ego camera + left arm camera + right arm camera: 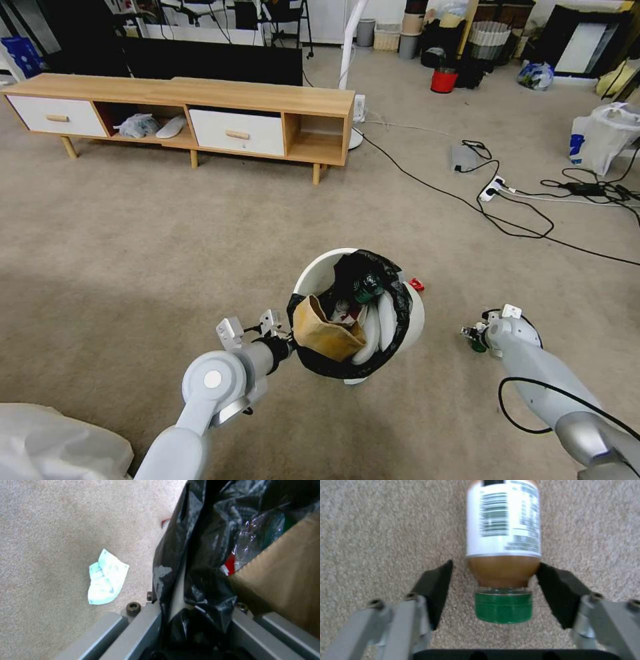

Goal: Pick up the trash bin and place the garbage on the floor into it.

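The left gripper (288, 340) is clamped on the left rim of the trash bin (320, 270), its fingers (150, 627) pinching the black liner bag (200, 555) and white wall between them. The bin hangs tilted over the carpet floor (167, 253), mouth toward the camera, holding a brown paper carton (327, 330), white pieces (377, 320) and a dark green bottle (367, 287). A small red scrap (417, 285) lies on the floor just beside the bin's far side. In the left wrist view a crumpled pale face mask lies on the floor near the bin.

To the bin's right, the right gripper (493, 585) is low over the floor, spread wide around the neck of a green-capped bottle (503, 555) with a white label, lying on the carpet. One pad (555, 590) looks to touch the bottle's shoulder; the other stands clear.
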Controlling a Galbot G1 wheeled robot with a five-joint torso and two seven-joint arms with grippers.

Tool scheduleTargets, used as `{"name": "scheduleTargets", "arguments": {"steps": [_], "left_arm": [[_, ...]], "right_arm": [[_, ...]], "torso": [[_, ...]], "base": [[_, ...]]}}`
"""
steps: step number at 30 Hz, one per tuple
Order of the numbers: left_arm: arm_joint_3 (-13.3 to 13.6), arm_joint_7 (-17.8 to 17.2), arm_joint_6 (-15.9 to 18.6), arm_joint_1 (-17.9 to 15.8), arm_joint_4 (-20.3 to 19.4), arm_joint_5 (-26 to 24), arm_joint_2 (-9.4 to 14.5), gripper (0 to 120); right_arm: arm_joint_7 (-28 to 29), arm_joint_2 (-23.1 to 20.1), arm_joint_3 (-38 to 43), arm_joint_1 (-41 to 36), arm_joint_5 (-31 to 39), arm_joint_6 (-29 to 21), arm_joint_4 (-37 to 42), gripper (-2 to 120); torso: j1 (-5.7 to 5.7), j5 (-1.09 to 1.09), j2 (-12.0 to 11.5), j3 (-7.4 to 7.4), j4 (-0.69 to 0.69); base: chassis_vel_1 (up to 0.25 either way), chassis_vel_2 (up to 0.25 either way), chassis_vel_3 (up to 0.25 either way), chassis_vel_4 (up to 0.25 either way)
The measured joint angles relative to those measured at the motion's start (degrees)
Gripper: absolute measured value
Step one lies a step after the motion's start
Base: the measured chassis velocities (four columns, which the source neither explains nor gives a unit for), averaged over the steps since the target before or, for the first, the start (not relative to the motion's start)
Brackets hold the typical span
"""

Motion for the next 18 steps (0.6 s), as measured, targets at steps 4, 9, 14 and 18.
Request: {"name": "scheduleTargets", "arguments": {"steps": [4, 9, 14, 18], "left_arm": [[0.03, 0.02, 0.0, -0.12, 0.12, 0.0, 0.04, 0], [0.1, 0.05, 0.0, -0.37, 0.17, -0.07, 0.14, 0], [0.09, 0.17, 0.0, -0.39, 0.2, -0.13, 0.27, 0], [0.09, 0.19, -0.01, -0.35, 0.2, -0.13, 0.23, 0]], "right_arm": [[0.17, -0.02, 0.15, -0.16, 0.02, -0.01, 0.14, 44], [0.3, -0.01, 0.24, -0.37, 0.03, -0.01, 0.13, 35], [0.44, 0.0, 0.26, -0.43, 0.05, -0.01, 0.13, 35], [0.5, 0.01, 0.19, -0.37, 0.09, -0.01, 0.13, 35]], "torso": [[0.0, 0.0, 0.0, 0.0, 0.0], [0.0, 0.0, 0.0, 0.0, 0.0], [0.0, 0.0, 0.0, 0.0, 0.0], [0.0, 0.0, 0.0, 0.0, 0.0]], "base": [[0.0, 0.0, 0.0, 0.0], [0.0, 0.0, 0.0, 0.0], [0.0, 0.0, 0.0, 0.0], [0.0, 0.0, 0.0, 0.0]]}}
